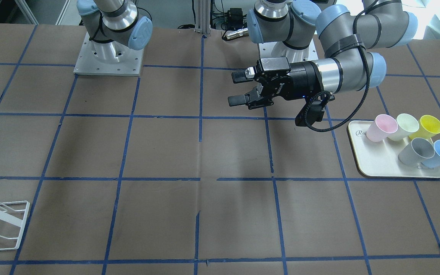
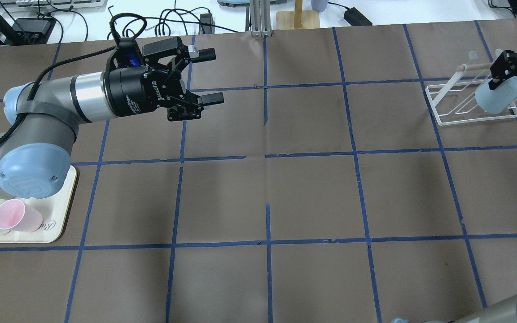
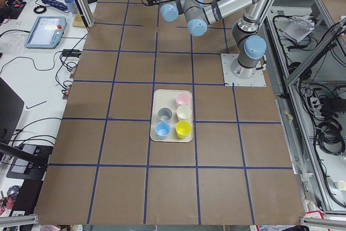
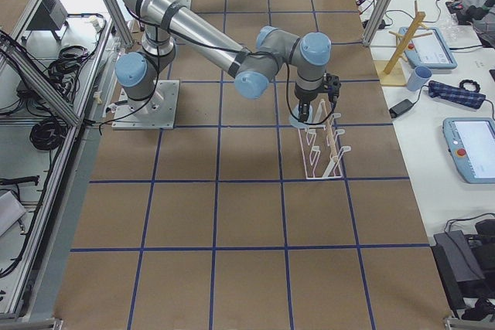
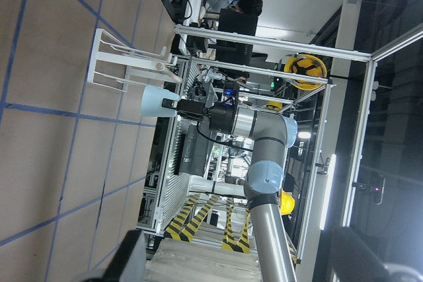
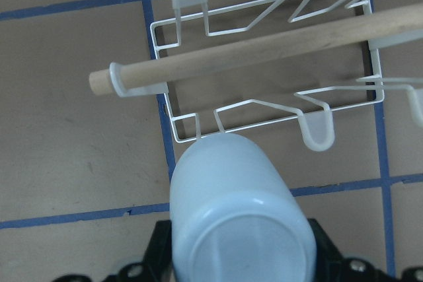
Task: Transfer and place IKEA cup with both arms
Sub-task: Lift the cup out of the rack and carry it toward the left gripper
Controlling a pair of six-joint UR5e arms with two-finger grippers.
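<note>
Looking down from the right wrist, you had the IKEA cup [image 6: 238, 209] nearest of all, its closed base toward the camera and its mouth pointing away, down at the rack [image 4: 321, 154]. The right gripper [image 2: 510, 72] was clamped on it at the base end, one black finger on either side. Past the cup lay the rack's white wire frame and its wooden rod [image 6: 264, 51]; the cup's far end overlapped the frame's near edge, but you could not tell whether it touched the wire. Under both was the brown table [image 2: 312, 193] with its blue tape grid.

Farther off, toward the middle of the table, the left gripper [image 2: 212, 76] hung above the surface, level with it and pointed across at the rack side — jaws spread wide, nothing between them.

At the far end, by the left arm's base, you had the tray [image 1: 380, 160] with five cups standing mouth up: a pink cup [image 1: 382, 128], a cream cup [image 1: 405, 126] and a yellow cup [image 1: 428, 126] in one row, a grey cup [image 1: 416, 151] and a blue cup [image 1: 439, 152] in the other.
</note>
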